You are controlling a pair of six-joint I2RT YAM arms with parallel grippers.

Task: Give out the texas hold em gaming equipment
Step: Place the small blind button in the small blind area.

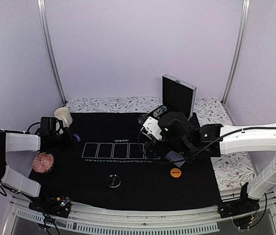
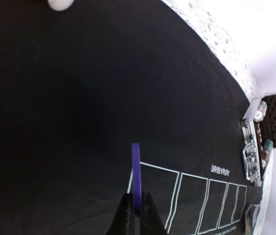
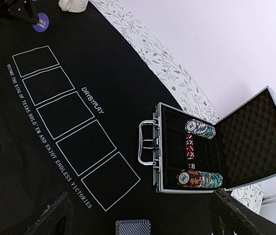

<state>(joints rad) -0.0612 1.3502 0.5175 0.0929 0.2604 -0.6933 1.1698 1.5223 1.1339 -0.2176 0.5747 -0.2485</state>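
Note:
My left gripper (image 2: 137,198) is shut on the edge of a purple disc (image 2: 136,169), holding it upright just above the black mat near the left end of the row of printed boxes. The disc also shows in the top view (image 1: 77,138) and in the right wrist view (image 3: 41,22). My right gripper (image 3: 140,208) is open and empty, above the mat between the boxes and the case. A grey-blue-backed card deck (image 3: 133,228) lies just under it, also visible in the top view (image 1: 174,157). An orange disc (image 1: 175,172) and a black-and-white disc (image 1: 113,180) lie on the mat's near part.
The open silver case (image 3: 149,144) at the back right holds two rows of striped chips (image 3: 199,178) and red dice (image 3: 190,146). A cream mug (image 1: 63,116) stands at the back left. A round reddish patterned object (image 1: 43,162) lies at the mat's left edge.

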